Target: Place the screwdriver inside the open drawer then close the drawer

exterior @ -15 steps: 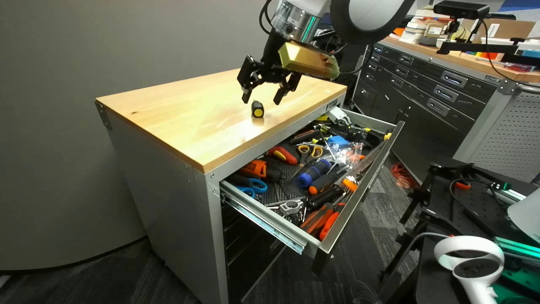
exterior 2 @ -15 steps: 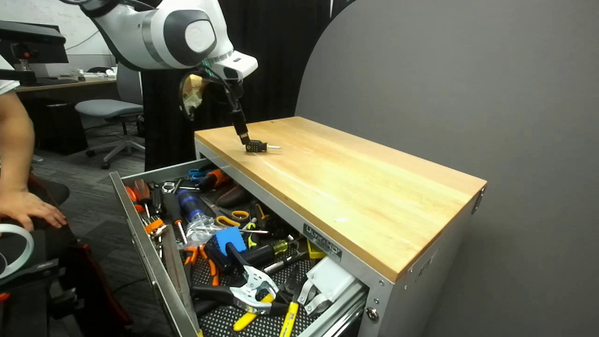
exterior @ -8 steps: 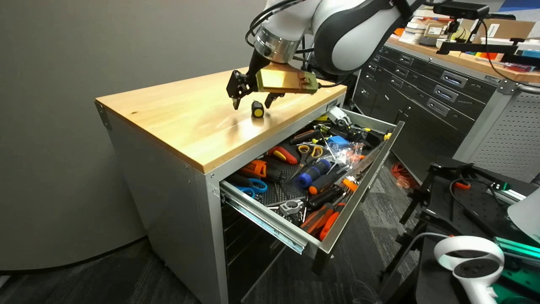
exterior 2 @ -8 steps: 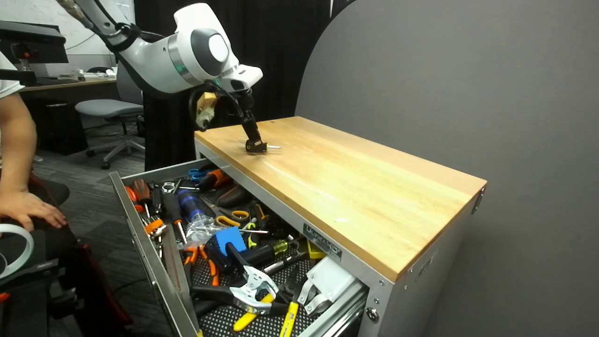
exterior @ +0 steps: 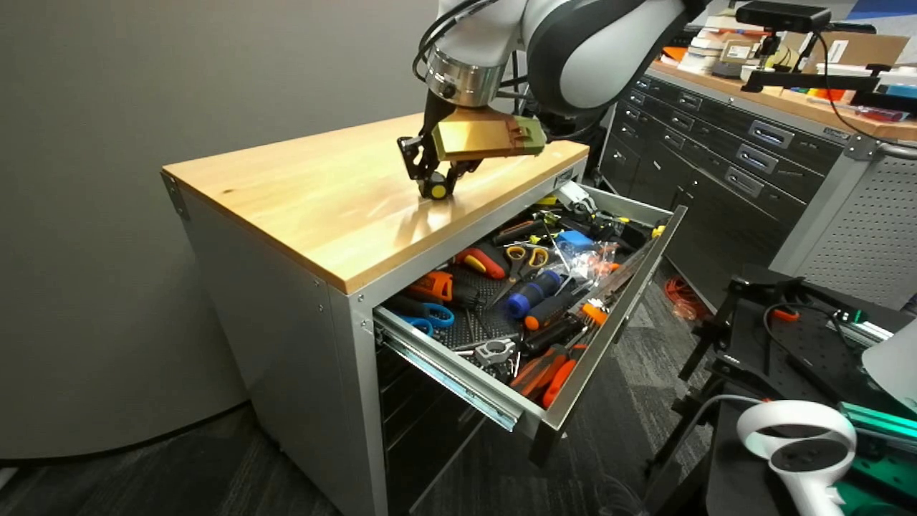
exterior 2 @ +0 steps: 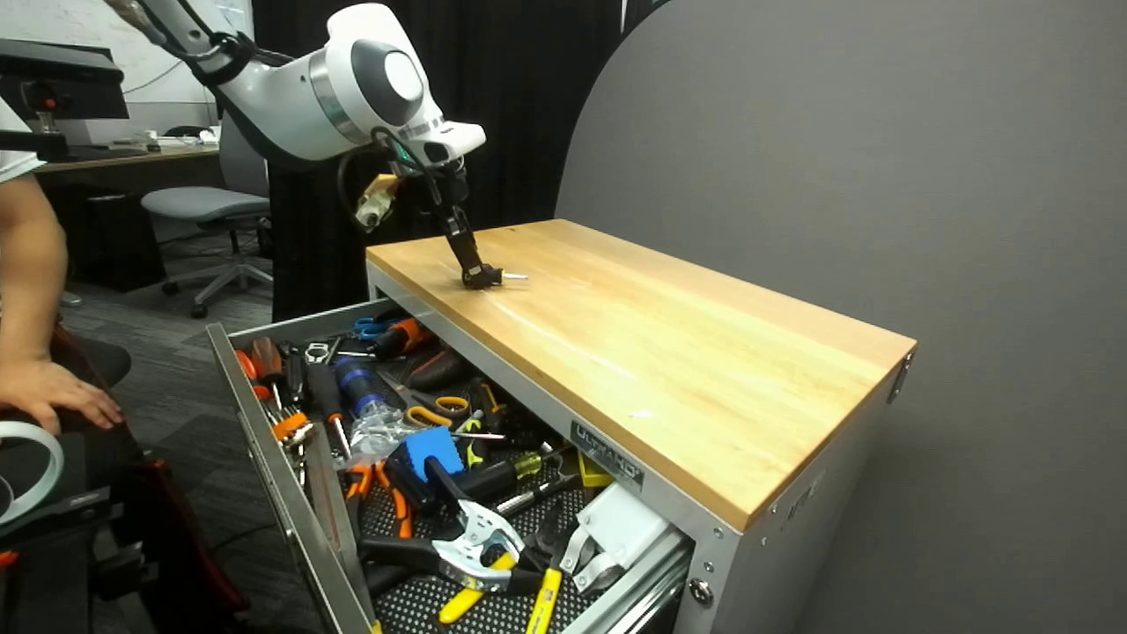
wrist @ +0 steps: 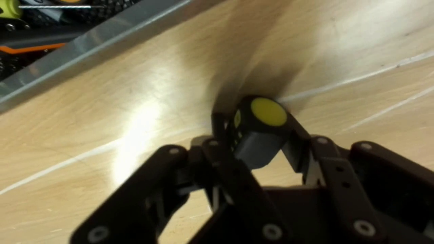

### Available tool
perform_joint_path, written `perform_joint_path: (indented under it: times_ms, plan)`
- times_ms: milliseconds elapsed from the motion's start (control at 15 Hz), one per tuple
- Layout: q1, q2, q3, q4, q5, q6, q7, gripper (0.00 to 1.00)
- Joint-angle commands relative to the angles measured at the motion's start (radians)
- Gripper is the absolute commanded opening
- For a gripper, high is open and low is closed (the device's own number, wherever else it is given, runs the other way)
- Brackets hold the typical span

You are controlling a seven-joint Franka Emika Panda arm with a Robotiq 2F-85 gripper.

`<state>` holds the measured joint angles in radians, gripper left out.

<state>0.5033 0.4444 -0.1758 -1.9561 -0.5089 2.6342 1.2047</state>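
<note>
Stubby screwdriver (wrist: 259, 131) pinched in the gripper (exterior: 437, 188) on a wooden top (exterior: 301, 190)

In an exterior view the screwdriver shows end-on: a short black handle with a round yellow cap (exterior: 438, 191), lying on the smooth, pale wooden top near the edge above the drawer (exterior: 614, 320). Black jointed fingers (wrist: 220, 128) grip it from either side. The drawer stands open at 5 o'clock from the screwdriver, a wide, shallow grey metal tray heaped with tools (exterior: 534, 294), blue-handled scissors (exterior: 438, 315) among them. A smooth gold-coloured box (exterior: 476, 136) sits beside the gripper, at 1 o'clock from the screwdriver.

In an exterior view that catches the screwdriver side-on, its slim silver blade (exterior 2: 517, 276) juts toward 3 o'clock; the blade shows only here. The drawer lies at 7 o'clock from it, lined with a dotted black mat (exterior 2: 495, 615) and holding a crinkled clear bag (exterior 2: 380, 433) beside a blue block (exterior 2: 438, 451). A grey chair (exterior 2: 207, 204) stands at 11 o'clock from the drawer.

In the wrist view the handle shows flat sides, a row of tiny dots and a small yellow badge (wrist: 237, 118) at 9 o'clock from the cap. Pale streaks (wrist: 64, 165) cross the grained wooden top. At 10 o'clock runs a dull grey metal edge (wrist: 96, 44), with a lime-green handle (wrist: 10, 8) beyond it.
</note>
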Motion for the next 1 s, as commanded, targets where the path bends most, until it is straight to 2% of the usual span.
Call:
perform_joint_path:
  times_ms: [0,200,667,733,800,933]
  plan:
    - [-0.052,-0.038,0.05,-0.038,0.01,-0.069,-0.053,0.13]
    - [-0.161,-0.113,0.147,-0.126,0.116,-0.089,-0.288,0.18]
    - [-0.308,-0.325,0.198,-0.389,0.267,-0.209,-0.718,0.21]
    - [-0.322,-0.35,0.197,-0.428,0.278,-0.211,-0.766,0.58]
    - [-0.336,-0.37,0.194,-0.462,0.284,-0.215,-0.808,0.61]
    - [-0.369,-0.402,0.189,-0.543,0.298,-0.202,-0.896,0.74]
